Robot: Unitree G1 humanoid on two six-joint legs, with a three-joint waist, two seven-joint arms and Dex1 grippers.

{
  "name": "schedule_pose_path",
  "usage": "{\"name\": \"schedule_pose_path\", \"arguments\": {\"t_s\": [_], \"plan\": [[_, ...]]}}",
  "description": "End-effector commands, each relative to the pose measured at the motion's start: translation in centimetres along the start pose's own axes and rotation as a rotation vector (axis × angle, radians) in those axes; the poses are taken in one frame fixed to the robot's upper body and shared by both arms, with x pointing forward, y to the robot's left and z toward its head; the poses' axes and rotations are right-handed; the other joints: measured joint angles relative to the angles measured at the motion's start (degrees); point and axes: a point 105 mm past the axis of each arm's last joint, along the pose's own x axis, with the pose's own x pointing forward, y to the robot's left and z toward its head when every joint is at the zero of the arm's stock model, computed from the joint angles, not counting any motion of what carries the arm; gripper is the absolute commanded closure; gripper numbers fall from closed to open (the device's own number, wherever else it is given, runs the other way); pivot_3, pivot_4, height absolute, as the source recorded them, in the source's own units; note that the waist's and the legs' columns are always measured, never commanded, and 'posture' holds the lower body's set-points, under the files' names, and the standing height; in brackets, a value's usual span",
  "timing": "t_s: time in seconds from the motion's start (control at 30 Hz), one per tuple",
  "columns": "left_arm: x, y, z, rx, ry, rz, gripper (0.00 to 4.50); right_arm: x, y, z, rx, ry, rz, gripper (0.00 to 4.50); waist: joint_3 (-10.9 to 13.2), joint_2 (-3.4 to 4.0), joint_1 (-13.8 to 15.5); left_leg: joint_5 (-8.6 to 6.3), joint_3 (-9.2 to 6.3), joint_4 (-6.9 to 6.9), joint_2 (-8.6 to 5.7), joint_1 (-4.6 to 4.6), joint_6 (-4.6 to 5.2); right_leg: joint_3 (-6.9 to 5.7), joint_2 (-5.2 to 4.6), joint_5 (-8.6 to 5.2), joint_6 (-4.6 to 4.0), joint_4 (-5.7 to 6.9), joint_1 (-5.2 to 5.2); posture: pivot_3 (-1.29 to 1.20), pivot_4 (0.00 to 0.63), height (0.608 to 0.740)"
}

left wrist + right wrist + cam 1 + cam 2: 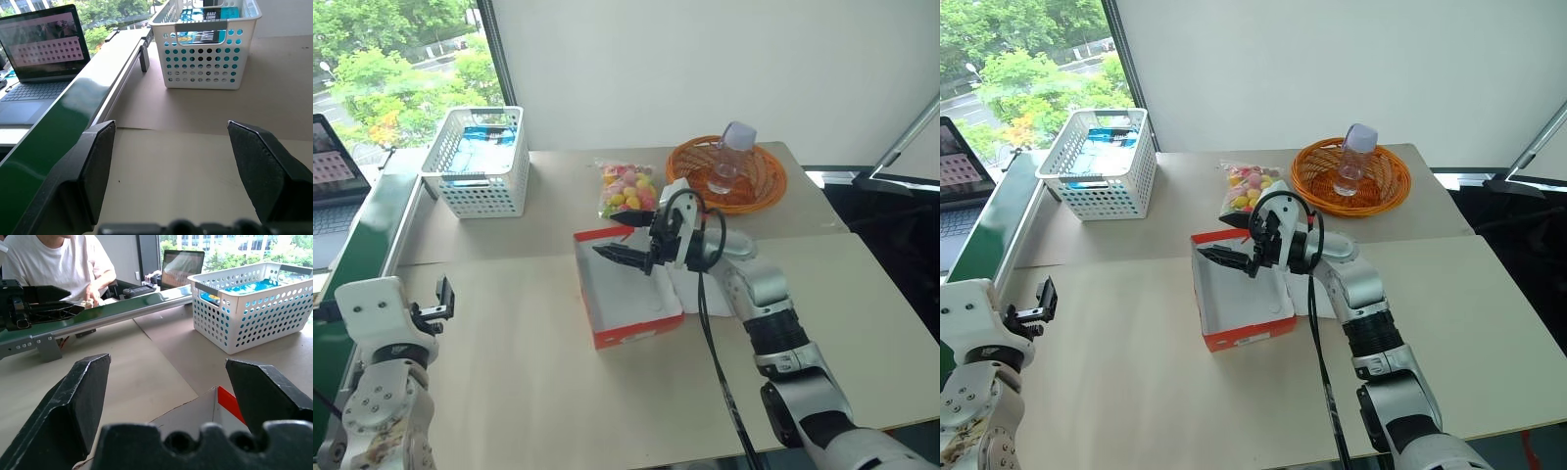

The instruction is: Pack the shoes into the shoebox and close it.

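Observation:
The shoebox is a shallow red-orange box lying open in the middle of the table, and its grey-white inside looks empty. My right gripper hovers over the box's far end, pointing left, open with nothing between its fingers. The right wrist view shows a corner of the shoebox just below the gripper. A white flat piece lies against the box's right side under my forearm. My left gripper hangs open and empty over the table's left edge, far from the box. The shoes are out of view.
A white lattice basket stands at the back left. A bag of coloured sweets lies behind the box. An orange wicker basket holds a bottle. A laptop and a green rail are at the left, and a person sits beyond them.

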Motion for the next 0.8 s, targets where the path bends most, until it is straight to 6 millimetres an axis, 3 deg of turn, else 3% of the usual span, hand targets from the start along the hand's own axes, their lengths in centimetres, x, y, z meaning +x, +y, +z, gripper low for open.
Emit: {"name": "schedule_pose_path", "arguments": {"t_s": [0.03,0.2,0.47,0.63,0.8], "plan": [[0.0,0.5,0.9,0.016,-0.047,0.017,0.64,0.4,0.1,1.3,-0.063,-0.022,0.026,0.04,0.0,0.00,0.0,0.00,0.00,0.00,0.00,0.00,0.00,0.00,0.00,0.00,0.00,0.00,0.00,0.00,0.150,0.740],[0.5,3.3,0.9,0.020,-0.055,0.112,0.64,1.3,-0.3,0.3,-0.081,0.031,0.081,0.04,0.0,0.00,-0.2,0.00,0.01,0.00,0.03,0.03,0.00,-0.01,0.02,0.00,-0.02,0.00,0.00,0.00,0.150,0.740],[0.6,8.3,0.7,0.058,-0.025,0.231,0.64,3.5,-1.1,2.3,-0.125,-0.029,0.113,0.04,0.0,-0.01,-0.2,0.00,0.04,-0.03,0.05,-0.02,0.00,-0.01,0.02,0.00,-0.03,-0.02,-0.08,0.00,0.150,0.740],[1.0,9.0,1.1,0.075,-0.037,0.213,0.64,5.5,-1.1,3.2,-0.271,-0.056,0.109,0.04,0.0,-0.02,-0.1,-0.01,0.05,-0.04,0.06,-0.03,-0.02,-0.04,-0.01,0.00,-0.05,-0.02,-0.10,0.00,0.150,0.740],[1.7,8.5,0.9,0.088,-0.037,0.184,0.64,6.1,-0.4,3.6,-0.261,-0.074,0.175,0.04,0.0,-0.04,-0.1,-0.22,0.06,-0.05,0.06,-0.05,-0.38,-0.09,-0.06,0.00,-0.06,-0.03,-0.10,0.00,0.150,0.740]]}}
